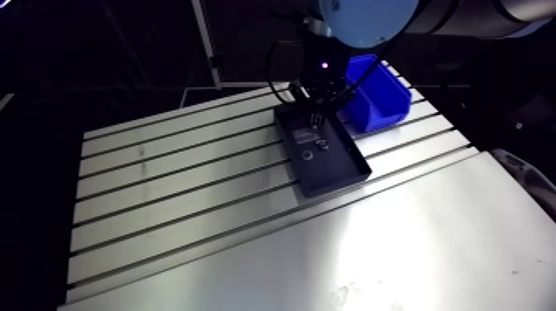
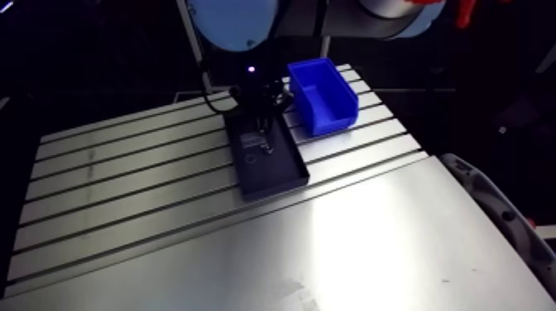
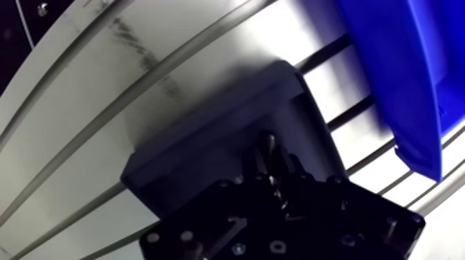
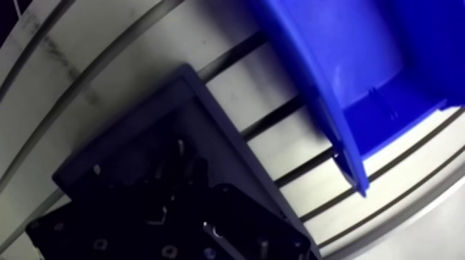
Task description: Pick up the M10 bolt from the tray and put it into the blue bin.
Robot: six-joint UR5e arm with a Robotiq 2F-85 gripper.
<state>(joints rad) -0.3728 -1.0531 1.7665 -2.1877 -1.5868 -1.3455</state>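
Although the M10 bolt cannot be picked out for certain in the dark tray [image 1: 341,175], it most likely lies at the tray's far end. There the gripper [image 1: 316,117] sits low inside the rim, placed for a grasp. Whether the gripper is open or clamped on anything I cannot tell. Two small round pieces [image 1: 308,155] lie apart from it, towards the tray's middle. The raised rim probably keeps loose hardware out of the slots of the table [image 1: 182,190]. The blue bin [image 1: 385,103] stands just beside the tray's far end, open side up, so the carry should be short.
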